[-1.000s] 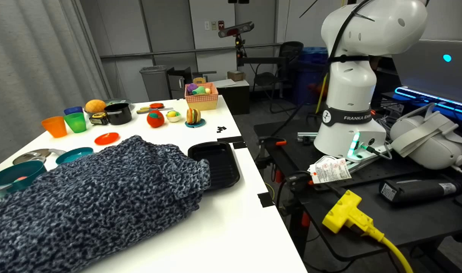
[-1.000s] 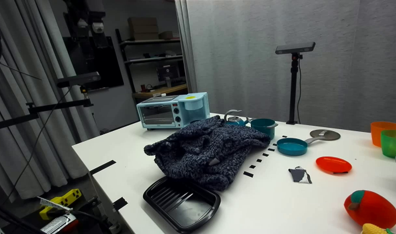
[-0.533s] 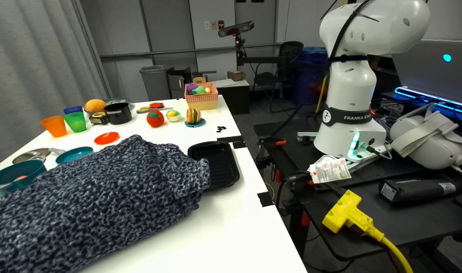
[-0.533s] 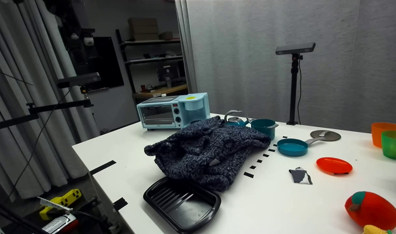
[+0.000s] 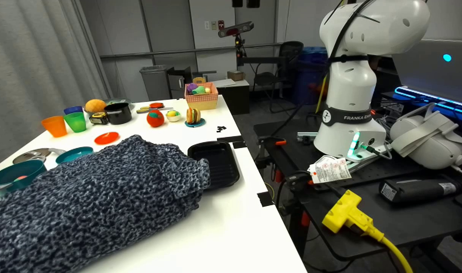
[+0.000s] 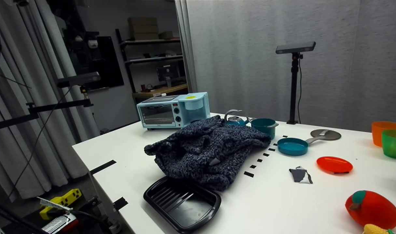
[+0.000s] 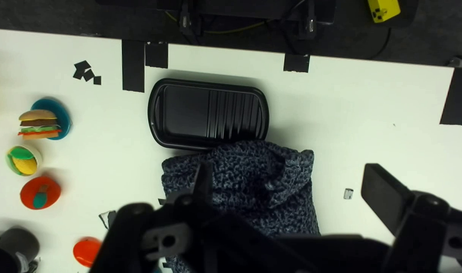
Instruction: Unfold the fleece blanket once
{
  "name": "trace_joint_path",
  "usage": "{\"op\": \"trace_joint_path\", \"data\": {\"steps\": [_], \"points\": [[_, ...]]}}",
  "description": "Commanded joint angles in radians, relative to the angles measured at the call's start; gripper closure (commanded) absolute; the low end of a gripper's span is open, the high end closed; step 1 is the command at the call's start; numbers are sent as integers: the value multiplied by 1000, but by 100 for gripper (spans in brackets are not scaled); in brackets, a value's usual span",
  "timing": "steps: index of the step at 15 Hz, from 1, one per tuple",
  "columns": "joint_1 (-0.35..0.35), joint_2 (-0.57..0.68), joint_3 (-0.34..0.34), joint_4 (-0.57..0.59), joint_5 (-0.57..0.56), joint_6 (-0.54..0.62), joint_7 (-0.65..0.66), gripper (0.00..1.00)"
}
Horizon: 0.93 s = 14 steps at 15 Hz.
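Arm (image 5: 348, 91): base column upright beside the counter (image 5: 231, 235), upper part cut off by the frame top. Jaws: spread wide, pointing down, well above the counter; an exterior view shows only the tips at its top edge. Blanket (image 6: 214, 146): heaped on the counter against the black tray (image 6: 188, 211); in the wrist view it overlaps part of the tray's rim. Looped, knobbly pile, mottled navy and grey, loosely folded. Tray: shallow, glossy, round-cornered, floor partly ribbed. Obscured: in the wrist view the jaws mask the blanket's lower part; in an exterior view the frame crops its left end. A grey wedge (image 6: 214, 161) on the folds cannot be identified.
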Motion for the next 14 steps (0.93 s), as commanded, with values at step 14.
{"op": "trace_joint_path", "data": {"steps": [14], "points": [[-35,265,-72,-15,2,404,-1,0]]}}
